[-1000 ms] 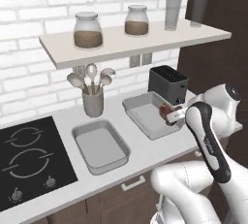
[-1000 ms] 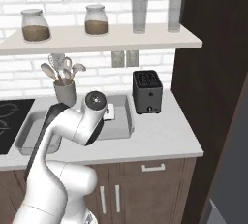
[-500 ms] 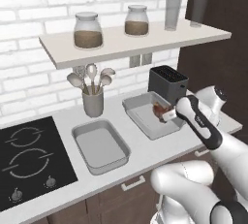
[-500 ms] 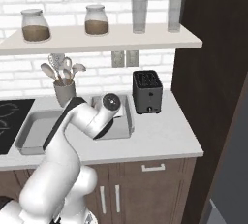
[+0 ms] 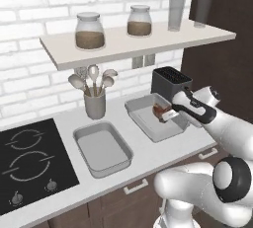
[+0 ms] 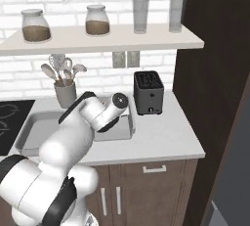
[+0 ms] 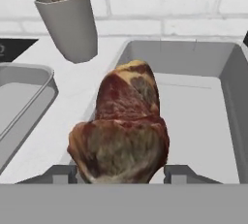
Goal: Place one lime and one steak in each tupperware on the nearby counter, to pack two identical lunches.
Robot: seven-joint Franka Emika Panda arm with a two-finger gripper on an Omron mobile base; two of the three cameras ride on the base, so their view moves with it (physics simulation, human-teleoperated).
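Swinging further right since the earlier frame, the white arm's gripper (image 5: pixel 167 115) now hangs over the shallow grey tupperware tray (image 5: pixel 148 123) beside the black toaster (image 5: pixel 170 82). Its jaws clamp a lumpy dark-brown steak chunk (image 7: pixel 121 131) above that tray on the pale tabletop (image 5: pixel 143 160).

We see the steak (image 7: pixel 121 131) as rough, lumpy red-brown meat with a pale fatty edge. Both tupperware (image 5: pixel 102 149) (image 5: pixel 148 122) trays look like smooth matt grey plastic. The counter (image 5: pixel 148 160) is pale and matt, the cabinets (image 6: pixel 146 191) dark wood. The toaster (image 6: pixel 148 93) is matt black, and the jars (image 5: pixel 90 31) are clear glass.
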